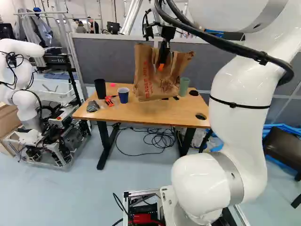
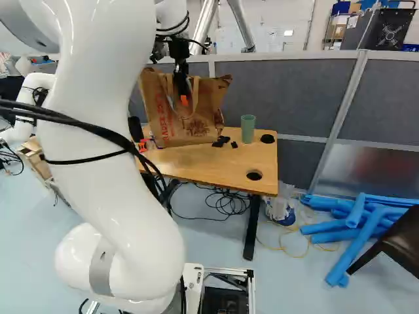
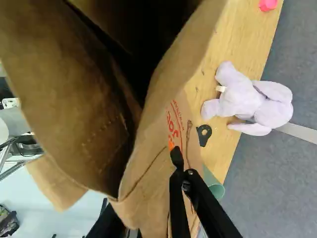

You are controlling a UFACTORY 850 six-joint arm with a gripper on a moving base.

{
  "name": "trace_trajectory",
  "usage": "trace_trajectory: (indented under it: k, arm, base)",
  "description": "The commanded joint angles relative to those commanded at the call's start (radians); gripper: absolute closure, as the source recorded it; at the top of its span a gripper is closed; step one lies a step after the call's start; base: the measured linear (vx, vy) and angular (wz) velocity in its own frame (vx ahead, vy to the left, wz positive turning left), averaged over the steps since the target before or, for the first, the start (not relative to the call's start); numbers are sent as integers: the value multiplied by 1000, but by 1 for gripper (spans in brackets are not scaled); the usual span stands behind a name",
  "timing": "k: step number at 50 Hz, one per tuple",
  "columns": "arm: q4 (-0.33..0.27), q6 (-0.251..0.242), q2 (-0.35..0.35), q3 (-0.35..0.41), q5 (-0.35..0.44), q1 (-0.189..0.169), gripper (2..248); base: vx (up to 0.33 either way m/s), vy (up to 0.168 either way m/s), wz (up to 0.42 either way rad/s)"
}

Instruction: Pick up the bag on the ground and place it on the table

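Pinched shut on the paper near the bag's open mouth, the gripper point(image 1: 161, 65) stands at the upper middle of the left base view, one finger partly hidden by the paper. Brown and slightly tilted, the bag point(image 1: 153, 77) is over the table point(image 1: 141, 114), at the upper middle of the same view; whether its base touches the wood I cannot tell. A green cup point(image 1: 184, 86) stands just to its right there, and to its left are a blue cup point(image 1: 123, 95) and a black cup point(image 1: 100, 88). The wrist view shows a pale lilac plush toy point(image 3: 242, 101) at the table's edge, beyond the bag. Another robot point(image 1: 26, 103) fills the left side of the left base view, and blue tubes point(image 2: 357, 229) lie on the floor at the right of the right base view.
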Motion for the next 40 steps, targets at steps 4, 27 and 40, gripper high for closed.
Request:
trace_trajectory:
  k: [4, 27, 40]
  arm:
    - [0, 0, -3, 1, 0, 0, 232]
    - [0, 0, -49, 16, 0, 0, 232]
    - [0, 0, -78, 23, 0, 0, 232]
  base:
    - [0, 0, 0]
    - [0, 0, 0]
    - [0, 0, 0]
